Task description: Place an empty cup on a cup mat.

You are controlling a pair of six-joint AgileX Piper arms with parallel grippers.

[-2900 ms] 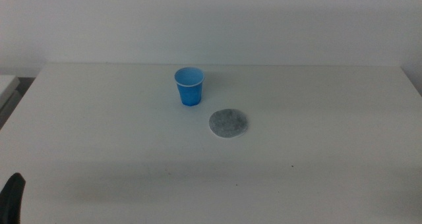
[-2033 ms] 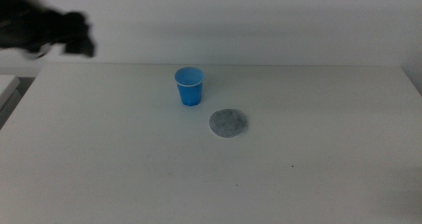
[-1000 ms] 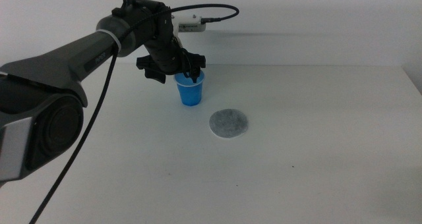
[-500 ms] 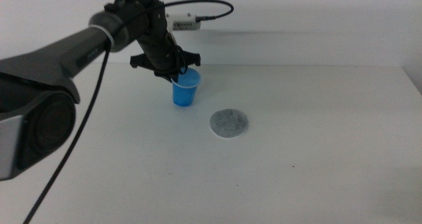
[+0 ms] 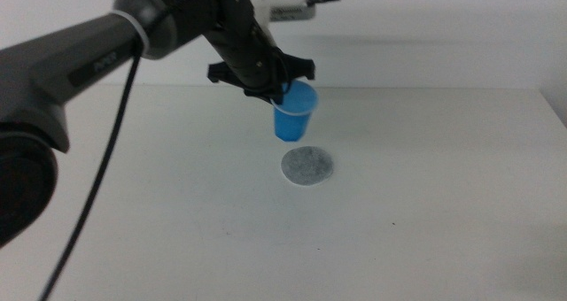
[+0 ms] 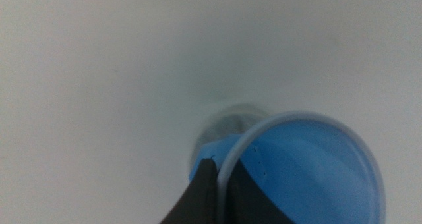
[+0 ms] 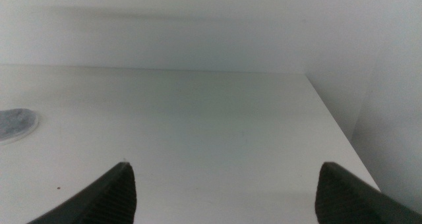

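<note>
Left gripper [image 5: 275,90] is carrying the cup [image 5: 294,111] in the air, tilted, above the tabletop [image 5: 425,186] and just short of the cup mat [image 5: 307,165]. Its fingers [image 6: 204,197] are closing narrowly on the cup's rim, one inside and one outside the wall. Judged risk: a pinch on a thin rim may be letting the cup slip or swing, so it could land tilted or off the mat's edge. Right gripper [image 7: 224,184] is waiting wide open, holding nothing, well apart from the mat.
</note>
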